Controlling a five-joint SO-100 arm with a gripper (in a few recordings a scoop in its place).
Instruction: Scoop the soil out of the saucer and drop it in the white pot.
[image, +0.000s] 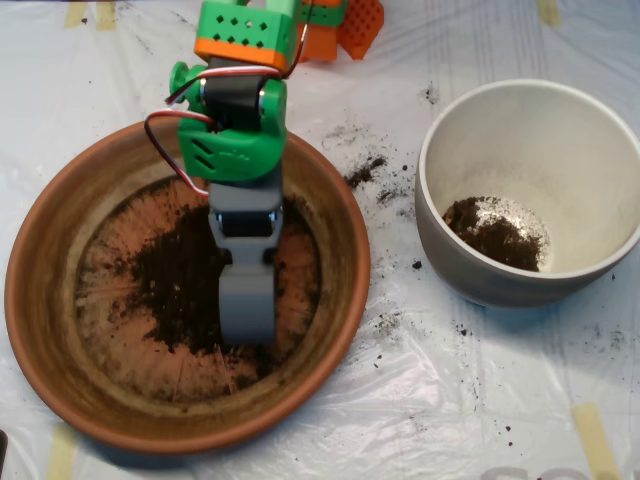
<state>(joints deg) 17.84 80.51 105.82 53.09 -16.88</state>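
The terracotta saucer (60, 330) lies at the left, with dark soil (175, 280) spread over its middle and thin smears toward the rim. My grey scoop (247, 305) reaches down into the saucer from the green and orange arm above, its tip resting on the right part of the soil patch. The white pot (440, 235) stands at the right, apart from the saucer. A small heap of soil (495, 235) lies on its bottom.
Clear plastic sheeting covers the table. Spilled soil crumbs (365, 170) lie between the saucer and the pot, with finer specks below the pot. An orange arm part (350, 25) sits at the top edge.
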